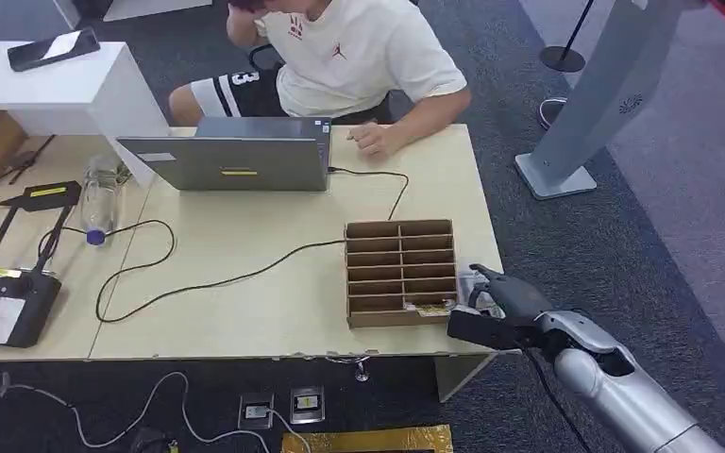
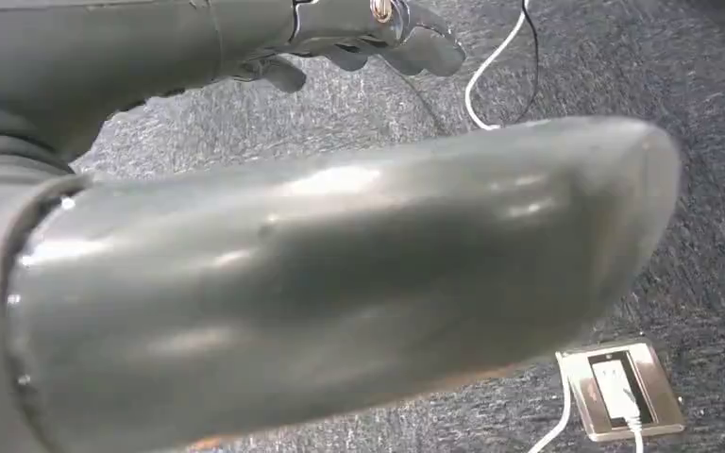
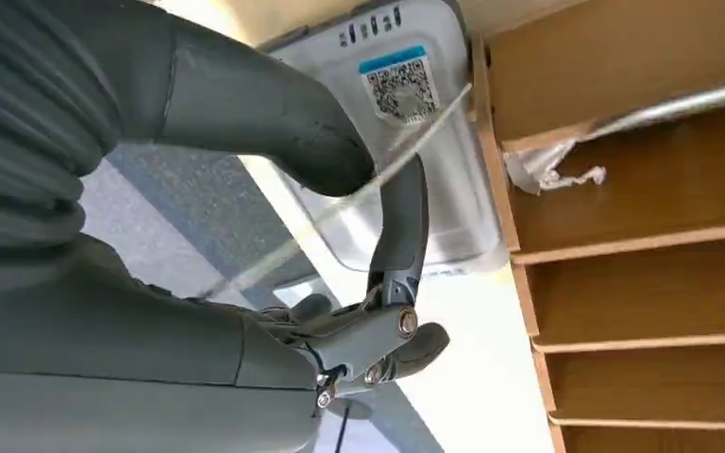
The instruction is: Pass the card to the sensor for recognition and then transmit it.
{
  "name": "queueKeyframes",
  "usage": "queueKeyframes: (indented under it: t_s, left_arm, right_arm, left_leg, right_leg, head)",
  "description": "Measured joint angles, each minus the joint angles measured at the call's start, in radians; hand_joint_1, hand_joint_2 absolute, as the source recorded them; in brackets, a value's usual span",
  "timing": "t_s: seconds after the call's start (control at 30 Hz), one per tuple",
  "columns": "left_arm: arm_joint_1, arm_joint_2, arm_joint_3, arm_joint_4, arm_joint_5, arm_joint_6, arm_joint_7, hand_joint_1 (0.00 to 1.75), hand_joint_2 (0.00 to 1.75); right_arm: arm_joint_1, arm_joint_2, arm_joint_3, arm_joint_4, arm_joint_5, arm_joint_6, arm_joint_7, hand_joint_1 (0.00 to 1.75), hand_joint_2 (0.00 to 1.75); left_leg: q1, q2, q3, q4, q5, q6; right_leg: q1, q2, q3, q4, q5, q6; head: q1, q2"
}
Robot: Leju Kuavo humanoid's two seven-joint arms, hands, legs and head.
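Over the sensor (image 3: 387,142), right robot hand (image 3: 378,189) pinches the card (image 3: 368,189) edge-on.

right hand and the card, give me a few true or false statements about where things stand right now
1. The right hand pinches a thin card between thumb and finger. True.
2. The card is held over the laptop. False: it is over the white sensor, beside the cardboard organizer.
3. The sensor bears a QR code label. True.
4. The left hand rests on the table. False: it hangs over grey carpet.
5. A water bottle stands inside the organizer. False: it lies near the laptop.
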Motion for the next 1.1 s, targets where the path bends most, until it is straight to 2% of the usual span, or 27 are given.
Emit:
queueKeyframes:
  t_s: [0.43,0.53,0.67,0.77,0.93,1.1]
  left_arm:
    - [0.004,-0.003,-0.011,0.0,0.008,0.008,-0.004,0.0,0.0]
    - [0.005,-0.005,-0.011,0.0,0.012,0.011,-0.009,0.0,0.0]
    - [0.006,-0.006,-0.014,0.0,0.014,0.017,-0.023,0.0,0.0]
    - [0.006,-0.007,-0.016,0.0,0.013,0.02,-0.034,0.0,0.0]
    - [0.005,-0.01,-0.018,0.0,0.013,0.023,-0.036,0.0,0.0]
    - [0.005,-0.014,-0.018,0.0,0.012,0.023,-0.036,0.0,0.0]
  right_arm:
    - [-0.07,-0.02,-0.019,0.023,0.042,0.027,-0.03,1.75,1.75]
    - [-0.091,-0.023,-0.031,0.026,0.068,0.029,-0.053,1.75,1.75]
    - [-0.18,-0.036,-0.049,0.036,0.098,0.028,-0.091,1.75,1.75]
    - [-0.322,-0.052,-0.077,0.05,0.118,0.035,-0.137,1.75,1.75]
    - [-0.488,-0.058,-0.09,0.093,0.134,0.036,-0.174,1.75,1.75]
    - [-0.546,-0.057,-0.089,0.123,0.149,0.027,-0.189,1.75,1.75]
  left_leg:
    - [0.0,0.0,-0.001,0.0,0.0,0.0]
    - [0.0,0.0,-0.001,0.0,0.0,0.0]
    - [0.0,0.0,-0.001,0.0,0.0,0.0]
    - [-0.002,0.0,-0.001,0.0,0.001,0.0]
    - [-0.001,-0.001,-0.001,0.0,0.001,0.0]
    - [-0.001,-0.001,-0.002,0.0,0.0,0.0]
  right_leg:
    - [0.0,0.0,0.0,0.0,0.0,0.0]
    - [0.0,0.0,0.0,0.0,0.0,0.0]
    - [-0.001,0.0,-0.001,0.0,0.001,0.001]
    - [-0.002,0.0,-0.002,0.001,0.001,0.001]
    - [-0.001,0.0,-0.001,0.001,0.001,0.001]
    - [-0.001,0.0,-0.001,0.001,0.001,0.001]
  head:
    - [0.0,0.0]
    - [0.0,0.0]
    - [0.0,0.0]
    - [0.0,0.0]
    - [0.001,0.0]
    - [0.0,0.0]
